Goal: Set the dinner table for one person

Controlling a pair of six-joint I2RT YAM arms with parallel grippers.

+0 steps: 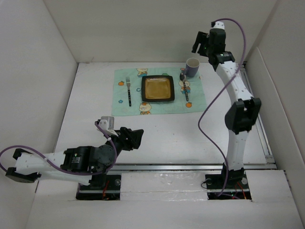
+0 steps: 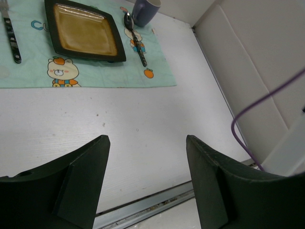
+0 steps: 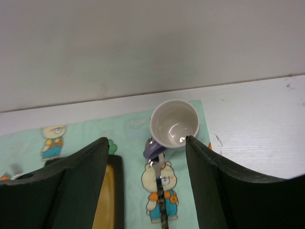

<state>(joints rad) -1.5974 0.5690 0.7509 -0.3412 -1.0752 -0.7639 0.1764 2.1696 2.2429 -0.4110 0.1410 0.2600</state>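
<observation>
On the white dinner table [image 1: 162, 131] lies a mint-green placemat [image 1: 128, 102] with cartoon bears. On it sit a square black plate [image 1: 157, 88] with a yellow inside, a fork [image 1: 128, 90] to its left, a spoon [image 1: 185, 87] to its right, and a purple mug [image 1: 193, 67] at the far right corner. My right gripper [image 1: 200, 42] is open and empty, raised above the mug [image 3: 174, 125]. My left gripper [image 1: 136, 138] is open and empty, low over the near table, well short of the mat [image 2: 95, 71].
White walls box in the table on the left, back and right. A metal rail [image 1: 190, 167] runs along the near edge. A purple cable [image 1: 209, 109] hangs beside the right arm. The plate [image 2: 86, 31], spoon [image 2: 136, 40] and mug [image 2: 145, 10] show in the left wrist view.
</observation>
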